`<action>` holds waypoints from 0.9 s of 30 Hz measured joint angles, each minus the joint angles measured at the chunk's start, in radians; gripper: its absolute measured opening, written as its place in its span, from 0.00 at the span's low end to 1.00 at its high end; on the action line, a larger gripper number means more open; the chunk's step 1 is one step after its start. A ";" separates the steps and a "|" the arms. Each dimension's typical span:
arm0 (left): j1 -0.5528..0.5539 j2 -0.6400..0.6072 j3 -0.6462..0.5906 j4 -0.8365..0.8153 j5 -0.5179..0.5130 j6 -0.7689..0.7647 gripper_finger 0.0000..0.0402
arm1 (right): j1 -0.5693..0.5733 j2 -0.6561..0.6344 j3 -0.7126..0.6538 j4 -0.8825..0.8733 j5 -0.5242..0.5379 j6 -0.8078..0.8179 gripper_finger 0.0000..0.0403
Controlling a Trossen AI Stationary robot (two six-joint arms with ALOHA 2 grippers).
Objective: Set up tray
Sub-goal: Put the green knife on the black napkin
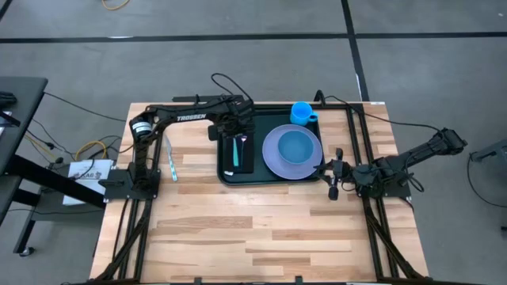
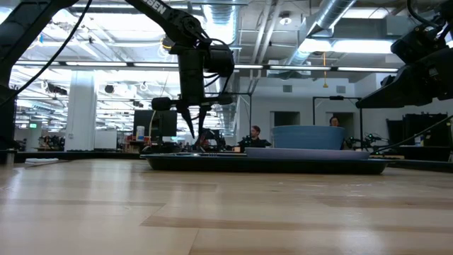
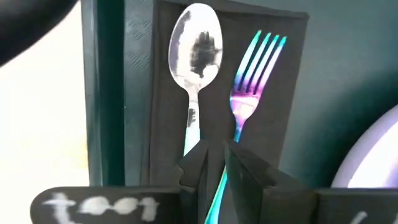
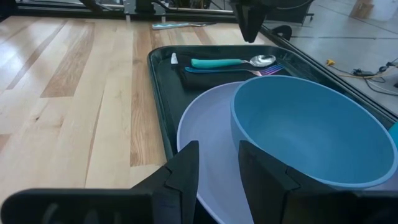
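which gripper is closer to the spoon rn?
Left. The left gripper hangs right over the spoon on the black napkin; the right gripper sits off the tray, past the plate.

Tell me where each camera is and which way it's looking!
High view: above the table, looking straight down; both arms show, left gripper over the tray, right gripper waiting beside it.
Low view: at tabletop height, looking across into the room; the left arm hangs down.
Left wrist view: on the left arm, looking past its fingers at a spoon and fork.
Right wrist view: on the right arm, facing the bowl and plate.
Shared: both wrist views see the spoon and fork.
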 joint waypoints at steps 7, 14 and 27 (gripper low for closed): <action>0.000 0.000 0.000 -0.061 0.000 -0.056 0.11 | 0.000 0.000 0.000 0.000 0.000 0.000 0.27; -0.007 0.000 0.000 -0.277 -0.032 -0.208 0.11 | 0.000 0.000 0.000 0.000 0.000 0.000 0.27; -0.090 -0.002 0.000 -0.626 -0.042 -0.472 0.11 | 0.000 0.000 0.000 0.000 0.000 0.000 0.27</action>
